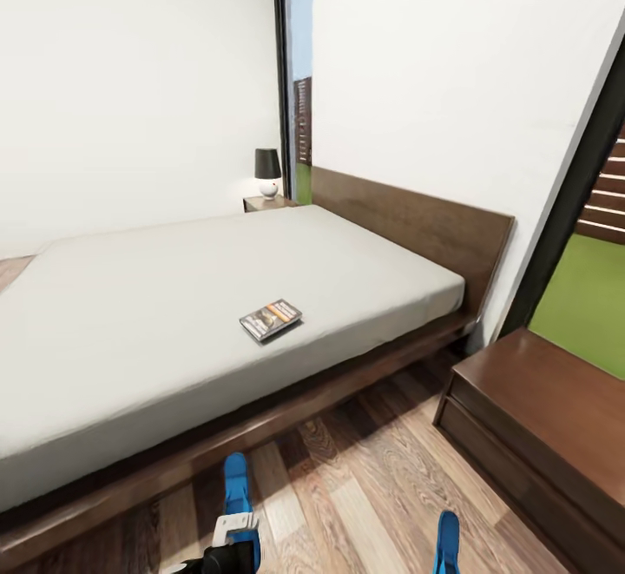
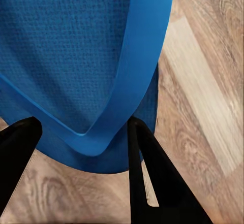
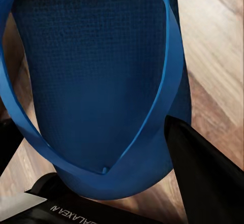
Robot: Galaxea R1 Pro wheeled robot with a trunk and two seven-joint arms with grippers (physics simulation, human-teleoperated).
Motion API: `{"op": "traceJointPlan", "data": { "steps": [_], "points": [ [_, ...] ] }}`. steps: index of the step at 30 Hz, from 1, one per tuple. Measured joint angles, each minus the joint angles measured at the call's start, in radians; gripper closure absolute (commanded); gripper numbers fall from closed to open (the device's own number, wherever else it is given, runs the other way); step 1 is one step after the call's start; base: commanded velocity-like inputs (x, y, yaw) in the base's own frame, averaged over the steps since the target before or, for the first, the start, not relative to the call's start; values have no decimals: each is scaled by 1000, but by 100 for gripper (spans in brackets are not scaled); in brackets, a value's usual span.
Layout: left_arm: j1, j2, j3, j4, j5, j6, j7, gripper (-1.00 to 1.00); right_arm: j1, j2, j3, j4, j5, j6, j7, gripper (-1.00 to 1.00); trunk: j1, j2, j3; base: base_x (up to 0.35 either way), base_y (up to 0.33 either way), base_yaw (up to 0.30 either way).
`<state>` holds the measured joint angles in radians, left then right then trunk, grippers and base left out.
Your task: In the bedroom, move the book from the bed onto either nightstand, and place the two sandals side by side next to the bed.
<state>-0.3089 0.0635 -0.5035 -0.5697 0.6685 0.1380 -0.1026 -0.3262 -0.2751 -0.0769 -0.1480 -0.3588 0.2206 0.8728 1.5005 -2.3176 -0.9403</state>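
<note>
1. Above the wood-plank floor (image 1: 365,504) at the robot's left, one blue sandal (image 1: 236,489) is held up by the left gripper. The left gripper (image 2: 84,148) sits at its near end, a black finger (image 2: 152,183) on each side of the sole, where the strap (image 2: 134,66) comes to its point. The fingers stand apart around the sandal and hold it.
2. Further right above the floor, the other sandal (image 1: 447,544) is held well apart from the first (only its tip shows at the head view's lower edge). The right gripper (image 3: 101,183) straddles that sandal's end, one dark finger (image 3: 203,178) alongside the sole, and holds it up.
3. Beyond them the bed (image 1: 408,227) fills the room, and the book (image 1: 271,319) lies flat on its pale mattress, near the floor-side edge.
4. At the far right, the nightstand (image 1: 538,418) stands on the floor just beside the bed's headboard end.
5. At the bed's far side, a small lamp (image 1: 267,173) stands on another nightstand (image 1: 265,203).
</note>
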Motion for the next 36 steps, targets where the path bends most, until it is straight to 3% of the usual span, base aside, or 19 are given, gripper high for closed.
{"op": "traceJointPlan", "data": {
  "steps": [36],
  "points": [
    [0,0,0,0,0,0,0,100,0,-1,0,-1,0,0,0,100,0,0,0,0,0,291]
  ]
}}
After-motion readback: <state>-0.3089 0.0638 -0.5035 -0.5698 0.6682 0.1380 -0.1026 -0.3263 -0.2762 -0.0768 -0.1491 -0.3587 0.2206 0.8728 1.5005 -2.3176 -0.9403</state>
